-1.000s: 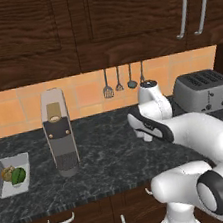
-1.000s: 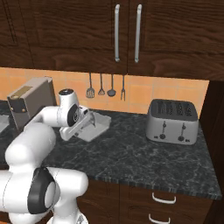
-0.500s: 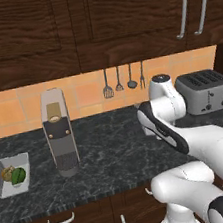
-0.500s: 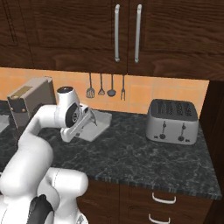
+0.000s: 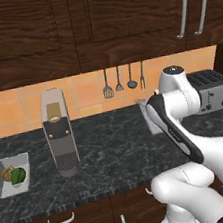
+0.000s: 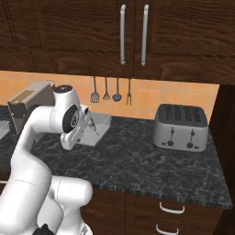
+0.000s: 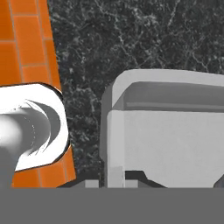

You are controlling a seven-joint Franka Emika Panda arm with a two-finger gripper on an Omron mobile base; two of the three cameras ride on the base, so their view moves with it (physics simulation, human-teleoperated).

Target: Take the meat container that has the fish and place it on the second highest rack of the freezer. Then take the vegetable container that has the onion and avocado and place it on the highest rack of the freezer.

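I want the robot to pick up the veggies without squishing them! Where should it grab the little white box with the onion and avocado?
Probably by one of its thin side walls, coming straight down from above. The vegetable container sits upright and open-topped on the counter, so its rim is free to pinch. The onion and avocado lie in the middle, so a finger should slip in beside them, not onto them.

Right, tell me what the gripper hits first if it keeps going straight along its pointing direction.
Most likely the dark counter. In the hand view the grey tray's side wall is held between the gripper's fingers. How near the counter is cannot be judged.
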